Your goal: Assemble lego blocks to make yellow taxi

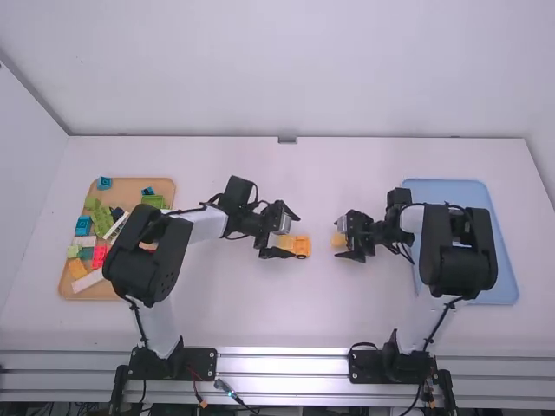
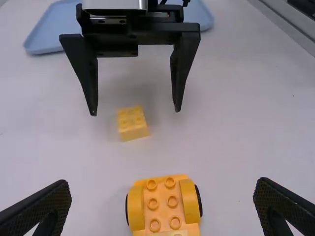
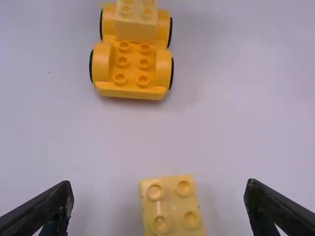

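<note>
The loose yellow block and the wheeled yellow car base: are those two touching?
Apart. The right wrist view shows bare white table between the loose yellow block and the car base.

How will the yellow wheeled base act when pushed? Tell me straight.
The yellow wheeled base will probably roll when pushed lengthwise, since dark wheels sit at its sides. It should feel stiff: its molded body shows no bend. Tipping seems unlikely, as it sits low and wide, though the block on top adds some height.

The open pincer straddles a yellow block near a wheeled base.
</note>
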Robot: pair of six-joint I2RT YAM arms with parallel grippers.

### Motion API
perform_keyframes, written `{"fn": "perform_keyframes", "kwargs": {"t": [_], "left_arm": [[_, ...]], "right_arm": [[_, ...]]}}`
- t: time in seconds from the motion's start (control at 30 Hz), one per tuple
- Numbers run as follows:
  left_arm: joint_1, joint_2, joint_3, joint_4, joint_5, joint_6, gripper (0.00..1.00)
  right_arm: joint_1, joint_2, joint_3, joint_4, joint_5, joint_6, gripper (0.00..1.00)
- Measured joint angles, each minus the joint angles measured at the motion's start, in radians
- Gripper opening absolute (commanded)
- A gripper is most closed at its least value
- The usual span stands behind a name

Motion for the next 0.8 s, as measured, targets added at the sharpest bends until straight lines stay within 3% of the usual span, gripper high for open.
{"fn": "perform_keyframes", "kwargs": {"t": [0.2,0.3,0.4,0.5,0.8], "left_arm": [[0.0,0.0,0.0,0.0,0.0,-0.003,0.99],[0.0,0.0,0.0,0.0,0.0,-0.003,0.99],[0.0,0.0,0.0,0.0,0.0,-0.014,0.99],[0.0,0.0,0.0,0.0,0.0,-0.023,0.99],[0.0,0.0,0.0,0.0,0.0,-0.03,0.99]], "right_arm": [[0.0,0.036,0.013,0.024,0.0,0.033,0.93],[-0.001,0.118,0.076,-0.081,0.0,0.034,0.9],[-0.001,0.181,0.167,-0.313,0.003,-0.055,0.84],[-0.001,0.191,0.206,-0.397,0.002,-0.139,0.79],[-0.001,0.191,0.215,-0.268,0.001,-0.145,0.74]]}}
